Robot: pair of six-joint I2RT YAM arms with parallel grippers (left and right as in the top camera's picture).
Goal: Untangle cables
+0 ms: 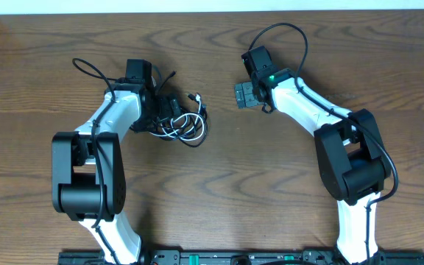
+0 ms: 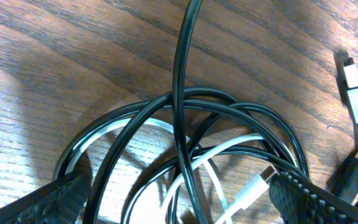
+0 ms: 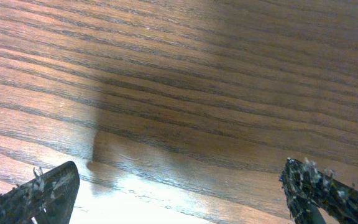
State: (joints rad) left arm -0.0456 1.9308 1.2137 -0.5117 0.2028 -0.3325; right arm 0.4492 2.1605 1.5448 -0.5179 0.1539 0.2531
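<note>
Lying tangled near the middle of the bench (image 1: 271, 184), limp, light black and white cables (image 2: 185, 93) are straddled by the spread left gripper (image 2: 179, 186), the right gripper (image 3: 179, 180) equally spread and empty; plug ends (image 2: 353, 81) are judged best gripped.

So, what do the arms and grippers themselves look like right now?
The left arm and right arm both have white links with bulky black joint housings and a black wire looping off the wrist. A green light glows on the right one. The left gripper and right gripper have black, rough-textured fingers; the right's fingers carry pale frayed fluff.
</note>
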